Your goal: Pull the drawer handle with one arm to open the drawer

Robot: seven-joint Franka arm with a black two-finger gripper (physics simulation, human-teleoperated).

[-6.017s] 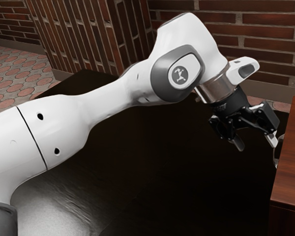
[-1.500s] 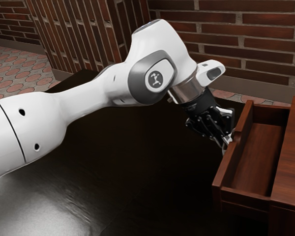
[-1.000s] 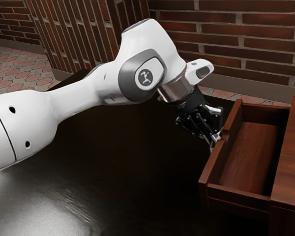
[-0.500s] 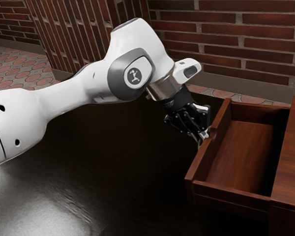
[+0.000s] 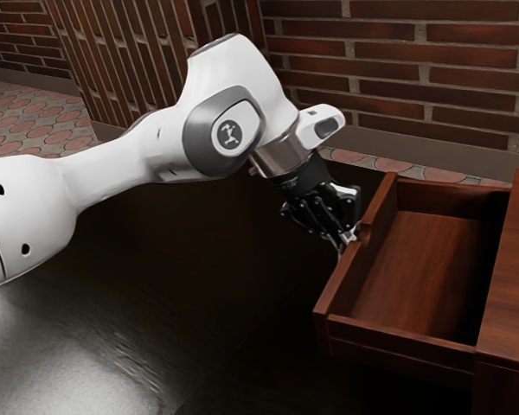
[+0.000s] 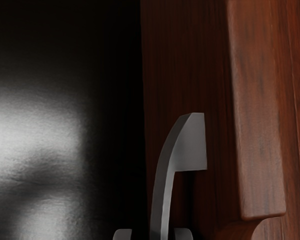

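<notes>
At the drawer [image 5: 353, 266] front, the fingers [image 5: 347, 234] clamp the grey handle [image 6: 176, 170] from both sides. The drawer stands wide open above the table [image 5: 156, 328].

Polished wood drawer [image 5: 415, 277]; matt grey metal handle [image 6: 177, 165]; glossy table [image 5: 156, 346].

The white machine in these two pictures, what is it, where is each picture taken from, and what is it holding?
It is a robot arm with a black two-finger gripper at its end, rendered in a computer simulation. One picture comes from a camera beside the arm. The other comes from a camera on its hand, looking closely at the grey drawer handle. The gripper is closed on that handle. The wooden drawer stands pulled well out of its cabinet and looks empty. The dark, shiny surface below is the table.
</notes>
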